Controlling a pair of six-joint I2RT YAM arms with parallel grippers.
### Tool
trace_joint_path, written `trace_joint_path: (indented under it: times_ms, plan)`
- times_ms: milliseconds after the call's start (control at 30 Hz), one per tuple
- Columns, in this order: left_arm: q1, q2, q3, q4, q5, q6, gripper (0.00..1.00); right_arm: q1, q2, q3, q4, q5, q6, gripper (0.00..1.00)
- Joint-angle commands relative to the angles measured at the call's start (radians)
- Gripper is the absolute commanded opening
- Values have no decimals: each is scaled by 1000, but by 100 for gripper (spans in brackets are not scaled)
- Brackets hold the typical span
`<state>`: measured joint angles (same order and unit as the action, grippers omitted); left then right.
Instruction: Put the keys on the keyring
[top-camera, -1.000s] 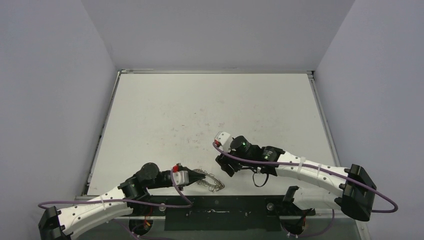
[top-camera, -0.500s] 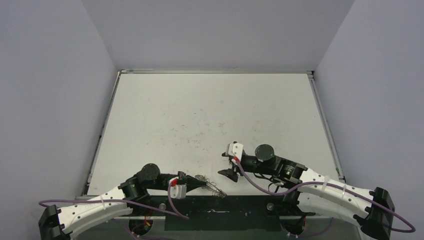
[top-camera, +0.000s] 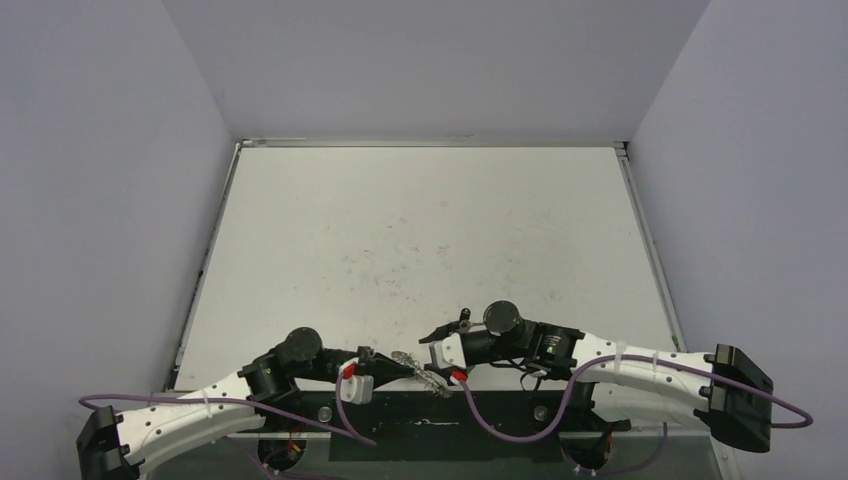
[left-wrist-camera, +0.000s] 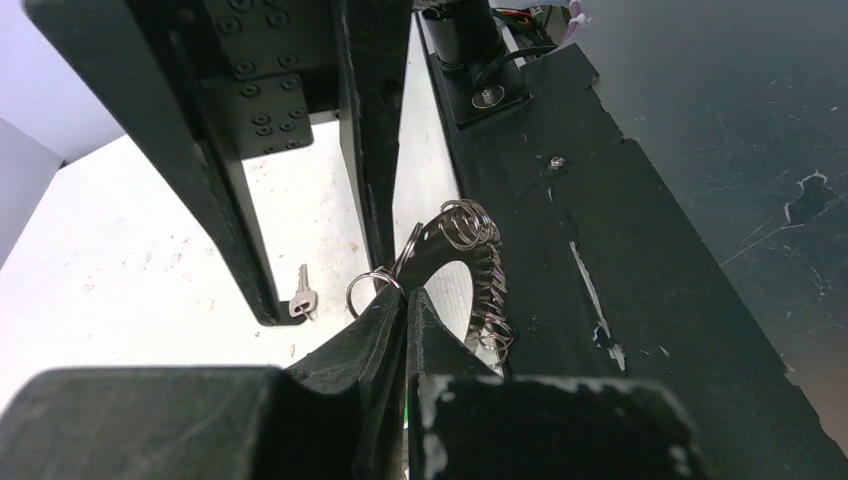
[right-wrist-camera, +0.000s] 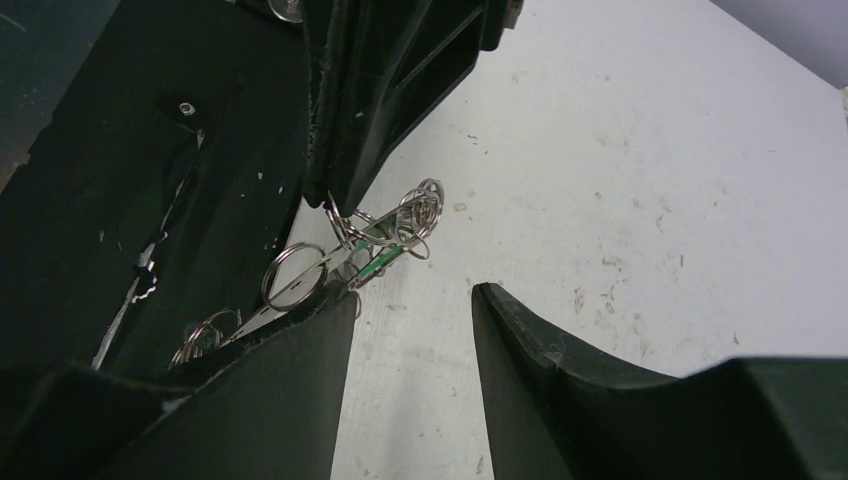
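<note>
Left wrist view: my left gripper (left-wrist-camera: 405, 303) was clamped shut on the keyring (left-wrist-camera: 466, 222), held at the near edge of the table (top-camera: 420, 220) and partly over the black strip (left-wrist-camera: 640, 240). The right gripper (right-wrist-camera: 412, 300) had its fingers apart with nothing between them, just beside the ring. A silvery key (left-wrist-camera: 303, 298) lay on the table just far of the ring. A green tag (right-wrist-camera: 377, 263) showed among the loops; attached or not, couldn't tell. Risks, my call: the pinch looked thin, so a nudge from the right fingers could twist the ring loose or drop it off the near edge. Grippers were crowded; open room lay far and left.
</note>
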<state>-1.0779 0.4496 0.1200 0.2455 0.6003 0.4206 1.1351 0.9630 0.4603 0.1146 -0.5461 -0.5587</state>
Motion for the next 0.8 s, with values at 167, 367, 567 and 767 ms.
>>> trace_joint_path:
  times_ms: [167,367,567,767]
  plan:
    - [-11,-8,0,80,10,-39,0,30,36,46,76,-53,-117,38]
    - [-13,0,-1,103,15,-56,0,32,7,35,104,-58,-120,39]
    - [-14,16,2,116,13,-63,0,49,11,48,92,-96,-138,35]
    - [-16,13,2,118,3,-71,0,66,15,64,43,-131,-169,26]
